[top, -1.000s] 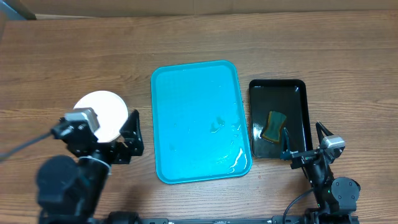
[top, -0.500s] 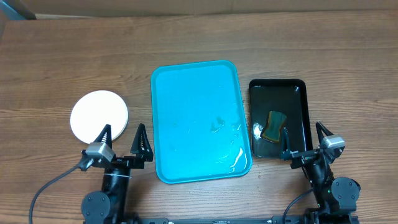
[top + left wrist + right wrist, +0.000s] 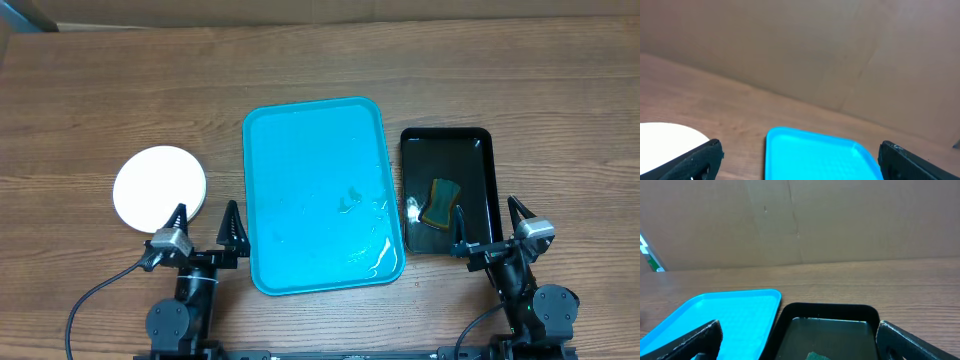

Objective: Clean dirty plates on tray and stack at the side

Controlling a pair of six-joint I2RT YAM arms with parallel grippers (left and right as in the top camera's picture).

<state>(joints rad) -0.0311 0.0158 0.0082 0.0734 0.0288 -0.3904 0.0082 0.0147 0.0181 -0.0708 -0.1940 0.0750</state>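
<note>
A stack of white plates (image 3: 160,187) lies on the table left of the turquoise tray (image 3: 320,190); only the top plate shows, plain white. The tray holds no plates, only wet streaks. My left gripper (image 3: 203,224) is open and empty near the front edge, between the plates and the tray's front left corner. In the left wrist view the plate edge (image 3: 665,137) and the tray (image 3: 815,155) show between the spread fingers (image 3: 800,162). My right gripper (image 3: 487,226) is open and empty at the front of the black tray (image 3: 482,150); its fingers (image 3: 800,340) frame that tray (image 3: 830,312).
The black tray holds a green-and-yellow sponge (image 3: 440,202) lying in water. A brown cardboard wall (image 3: 800,220) stands along the table's far side. The turquoise tray also shows in the right wrist view (image 3: 730,312).
The left arm has pulled back from the plate stack to the front edge, gripper open and empty. The right arm has not moved.
</note>
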